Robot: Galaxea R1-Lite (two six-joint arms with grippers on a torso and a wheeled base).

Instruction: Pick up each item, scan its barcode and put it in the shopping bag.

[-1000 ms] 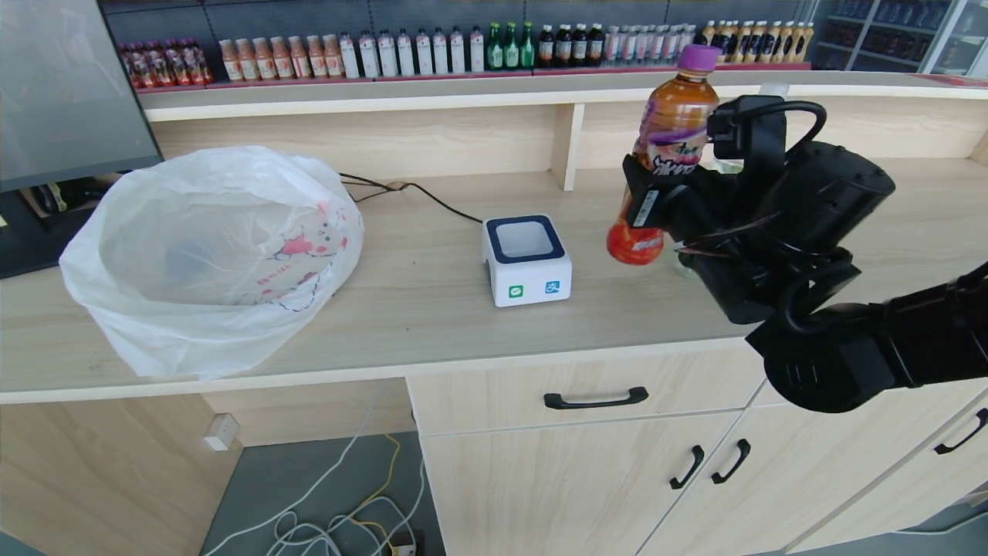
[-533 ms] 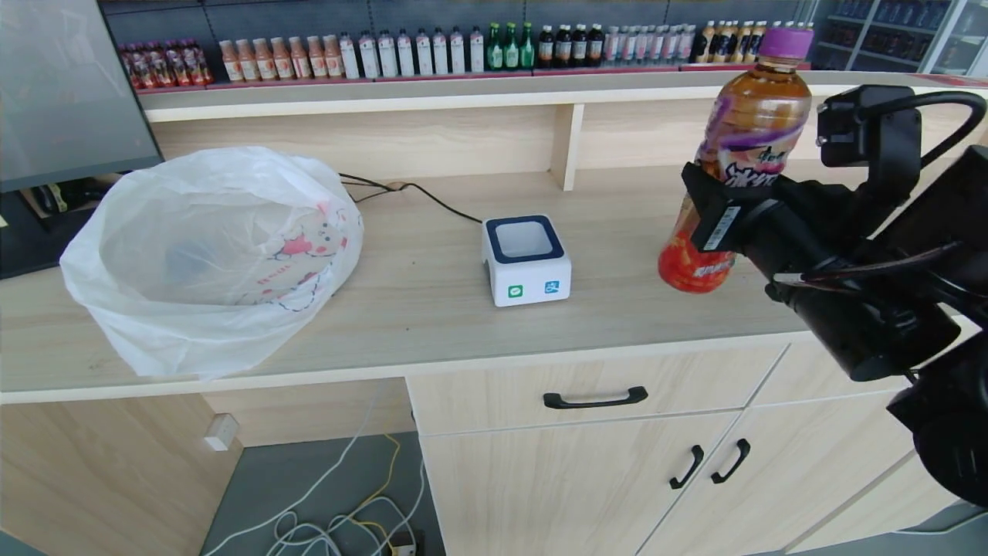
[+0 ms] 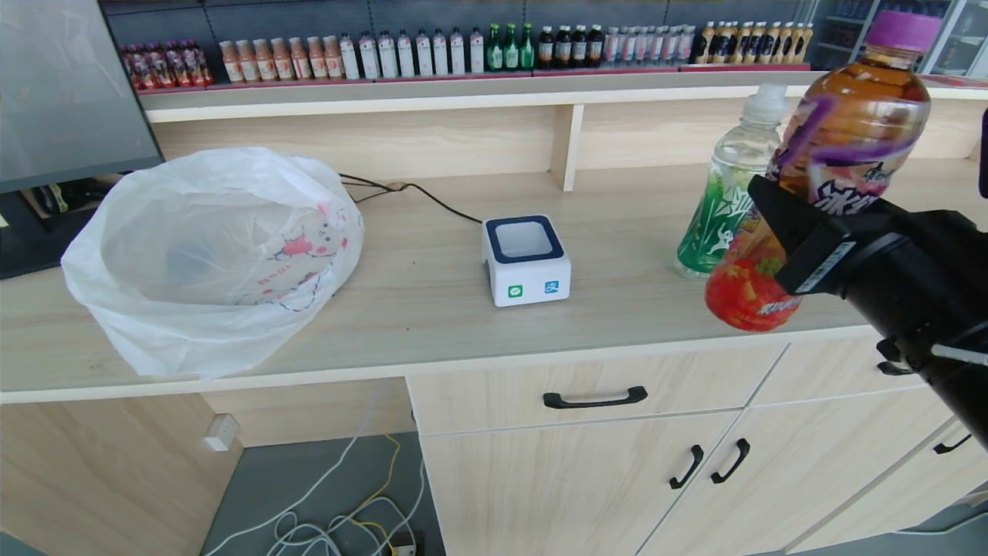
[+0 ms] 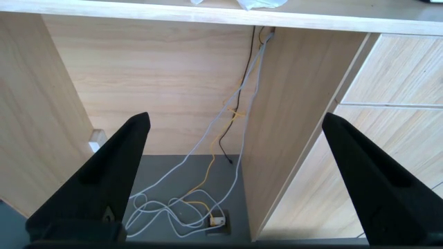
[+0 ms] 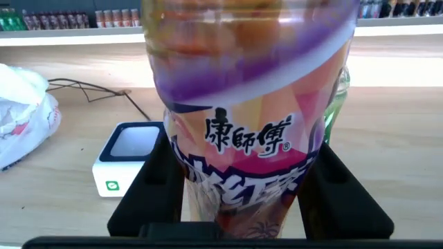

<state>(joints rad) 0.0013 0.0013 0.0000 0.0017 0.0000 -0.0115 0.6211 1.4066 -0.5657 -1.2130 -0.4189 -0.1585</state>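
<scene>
An amber drink bottle with a purple cap and a red base hangs upright above the counter's right front edge, with my right gripper shut on its lower label. In the right wrist view the same bottle stands between the black fingers. A clear bottle with a green label stands on the counter just behind it. The white scanner sits mid-counter, well to the left of the held bottle. The open white shopping bag lies at the counter's left. My left gripper is open, in front of the counter and higher than its top.
A black cable runs from the scanner to the back of the wooden counter. Drawers with black handles sit under the counter. A shelf of bottles lines the back wall. Loose wires lie on the floor.
My right arm has carried the amber bottle to the right and nearer the camera, away from the scanner. The green-label bottle behind it has come into sight.
</scene>
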